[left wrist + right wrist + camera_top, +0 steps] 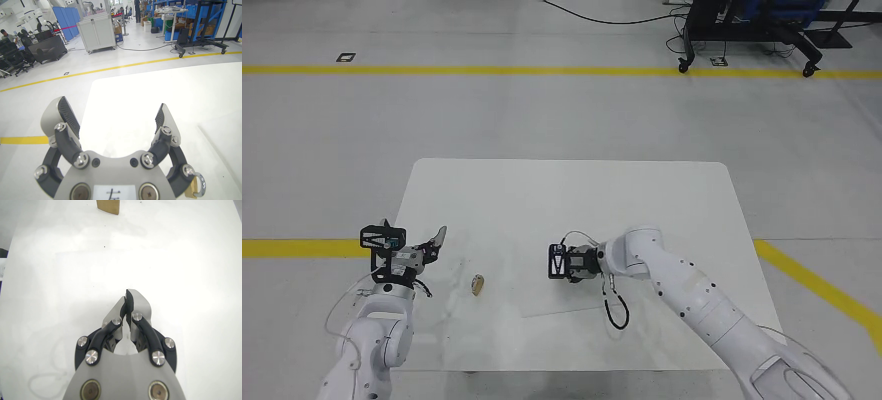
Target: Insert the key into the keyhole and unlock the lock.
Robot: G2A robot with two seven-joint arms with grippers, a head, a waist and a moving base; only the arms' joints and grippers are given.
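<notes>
Grey floor [542, 115] w/ yellow lines [492, 70], white table [672, 200]

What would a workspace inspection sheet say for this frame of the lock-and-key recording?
Surface: white table, with a few dark specks and faint smudges.
Job's things: brass padlock lying on the table between the two grippers, touched by neither.
Clutter: a thin whitish sheet lying on the table under the right gripper.
Grippers: left gripper open, over the table's edge beside the padlock; right gripper shut, pointing toward the padlock.
Cables: black cable loop hanging at the right arm; black floor cable beyond the table.
Surroundings: yellow floor lines, black wheeled stand.
</notes>
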